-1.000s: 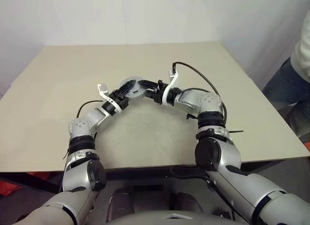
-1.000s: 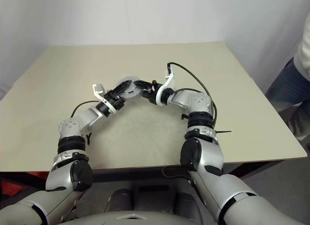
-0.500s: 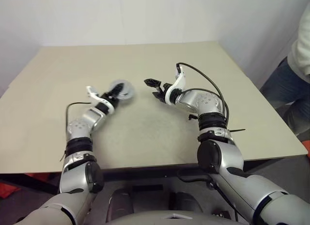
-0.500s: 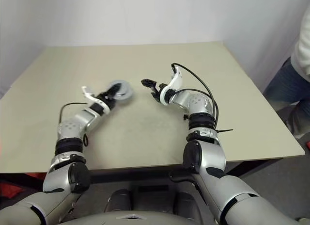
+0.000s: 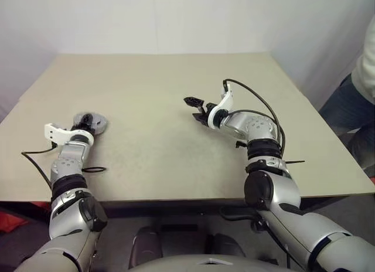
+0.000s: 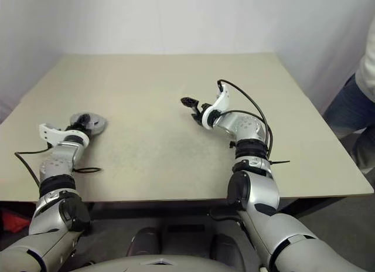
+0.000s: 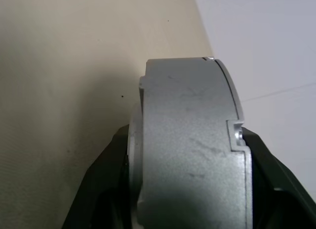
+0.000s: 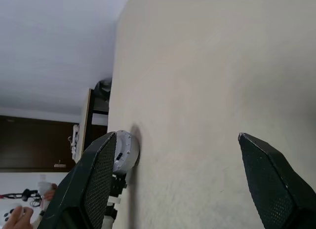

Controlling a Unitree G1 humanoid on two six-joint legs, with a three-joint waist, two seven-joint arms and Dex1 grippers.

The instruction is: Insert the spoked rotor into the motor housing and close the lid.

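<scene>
- Left wrist view: the left gripper's [image 5: 87,121] fingers [image 7: 106,179] pinched the motor housing [image 7: 190,145] by its rim, low over the tabletop's [image 5: 158,96] left edge; a tilt risked slipping.
- Farther off, the right gripper [image 5: 193,105] hung spread wide, empty.

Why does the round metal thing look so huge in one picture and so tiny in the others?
In the left wrist view the camera sits right behind the left pincer, so the closed motor housing it grips looms large and soft-edged. In the eye views the housing is far off and small. In the right wrist view the open right pincer looks dark against the bright table.
</scene>
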